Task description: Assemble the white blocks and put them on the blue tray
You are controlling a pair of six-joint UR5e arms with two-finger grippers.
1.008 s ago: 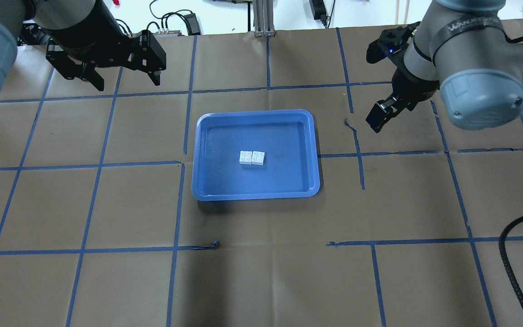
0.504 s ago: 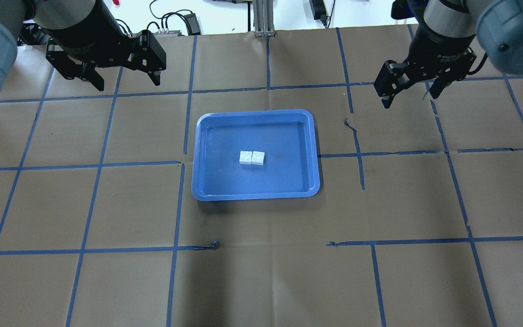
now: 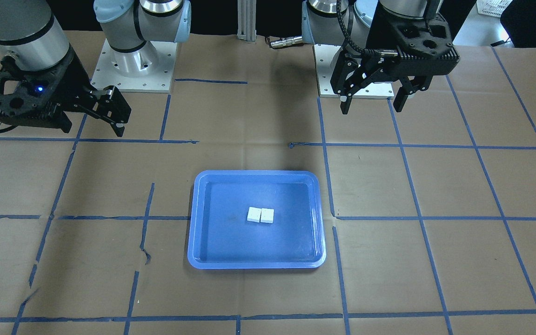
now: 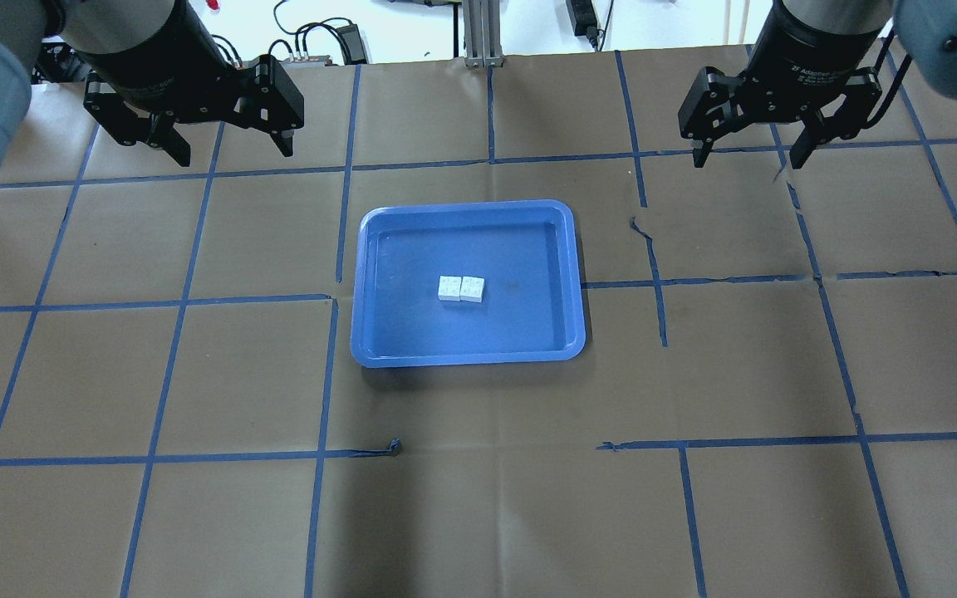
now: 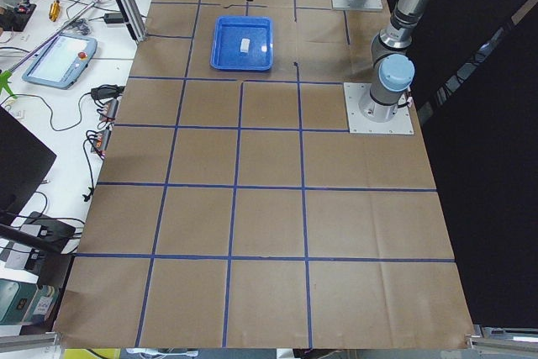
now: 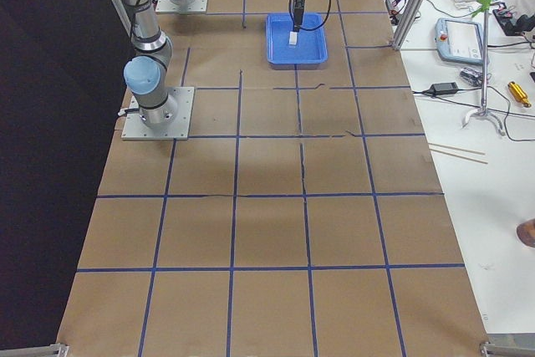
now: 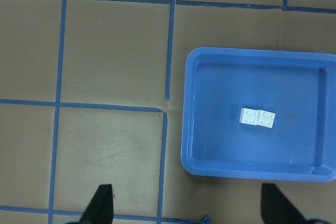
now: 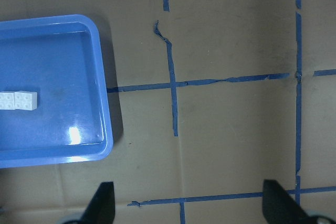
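Note:
Two white blocks (image 4: 461, 288), joined side by side, lie in the middle of the blue tray (image 4: 468, 204) at the table's centre. They also show in the front view (image 3: 260, 215) on the tray (image 3: 256, 173). My left gripper (image 4: 233, 149) is open and empty, high over the far left of the table. My right gripper (image 4: 746, 159) is open and empty over the far right. The left wrist view shows the blocks (image 7: 258, 118) in the tray (image 7: 185, 129). The right wrist view shows the blocks (image 8: 18, 100) at its left edge.
Brown paper with a blue tape grid covers the table. An aluminium post (image 4: 478, 33) and cables stand at the far edge. Both arm bases (image 3: 133, 65) are bolted at the robot's side. The tape is torn to the right of the tray (image 4: 643, 228).
My right gripper has risen over the far right of the table and turned to face straight down. The left arm, tray and blocks have not moved.

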